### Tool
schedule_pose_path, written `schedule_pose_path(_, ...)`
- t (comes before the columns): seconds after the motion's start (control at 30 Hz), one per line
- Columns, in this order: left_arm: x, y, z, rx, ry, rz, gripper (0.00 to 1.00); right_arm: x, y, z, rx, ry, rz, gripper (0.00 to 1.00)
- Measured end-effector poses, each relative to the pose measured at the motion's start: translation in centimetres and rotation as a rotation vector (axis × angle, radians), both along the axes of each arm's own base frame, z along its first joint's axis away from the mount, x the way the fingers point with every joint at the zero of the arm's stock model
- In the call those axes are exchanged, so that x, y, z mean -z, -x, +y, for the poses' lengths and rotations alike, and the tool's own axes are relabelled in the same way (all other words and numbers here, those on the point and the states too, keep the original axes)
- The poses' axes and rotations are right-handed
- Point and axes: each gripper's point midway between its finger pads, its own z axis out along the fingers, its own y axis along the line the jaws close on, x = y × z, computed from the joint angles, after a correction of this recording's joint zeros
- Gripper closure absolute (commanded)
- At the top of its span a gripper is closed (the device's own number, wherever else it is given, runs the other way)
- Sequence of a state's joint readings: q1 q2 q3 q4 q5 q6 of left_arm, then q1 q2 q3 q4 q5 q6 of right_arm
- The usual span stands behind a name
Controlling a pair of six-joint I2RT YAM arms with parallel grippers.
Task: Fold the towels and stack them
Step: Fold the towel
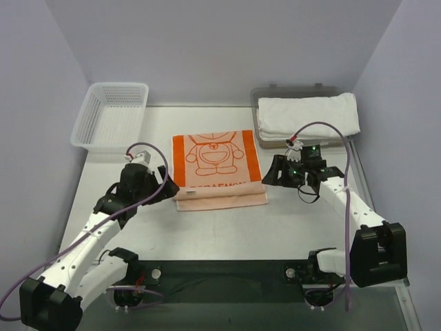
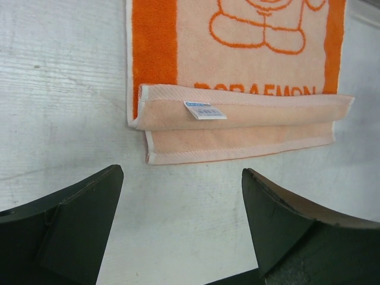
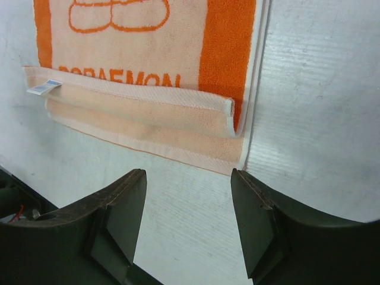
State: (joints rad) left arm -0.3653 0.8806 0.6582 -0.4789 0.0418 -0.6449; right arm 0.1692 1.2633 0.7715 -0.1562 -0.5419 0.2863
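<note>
Surface: we record a pale table (image 1: pixel 227 227) enclosed by plain lilac-grey walls, with both arm bases at its near edge.
Orange towel: we find the orange-and-white towel (image 1: pixel 217 162) lying flat at mid-table with its cartoon figure upward. Its near edge is doubled over into a peach band, and a small white label (image 2: pixel 205 110) sits on the fold.
Left gripper: the left gripper (image 2: pixel 182 178) sits just beside the towel's near left corner. Its fingers are spread wide with nothing between them, clear of the cloth.
Right gripper: the right gripper (image 3: pixel 188 178) sits just beside the near right corner, fingers apart and empty, not touching the cloth.
White towels: we see the white towels (image 1: pixel 310 114) heaped on the grey tray (image 1: pixel 289 89) at far right, overhanging its right side.
Basket: the white mesh basket (image 1: pixel 117 86) stands at far left, well apart from the orange-and-white towel.
</note>
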Motion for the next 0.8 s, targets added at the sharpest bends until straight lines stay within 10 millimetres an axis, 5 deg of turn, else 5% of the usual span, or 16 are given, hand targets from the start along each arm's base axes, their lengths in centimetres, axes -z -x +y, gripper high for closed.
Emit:
schedule_pose_path(0.27, 5.0, -2.3, -0.1, -0.024, -0.111, 0.193, 0.09, 1.6, -2.4, 1.4, -0.062, 0.038, 0.048, 0.28)
schedule_pose_path(0.5, 6.6, -6.3, -1.6, 0.029, -0.157, 0.228, 0.1, 3.7, -4.8, 2.1, -0.115, 0.075, 0.08, 0.28)
schedule_pose_path(0.8, 8.1, -6.3, -2.6, 0.1, -0.148, 0.257, 0.18, 5.2, -5.6, 3.0, -0.203, 0.079, 0.085, 0.3)
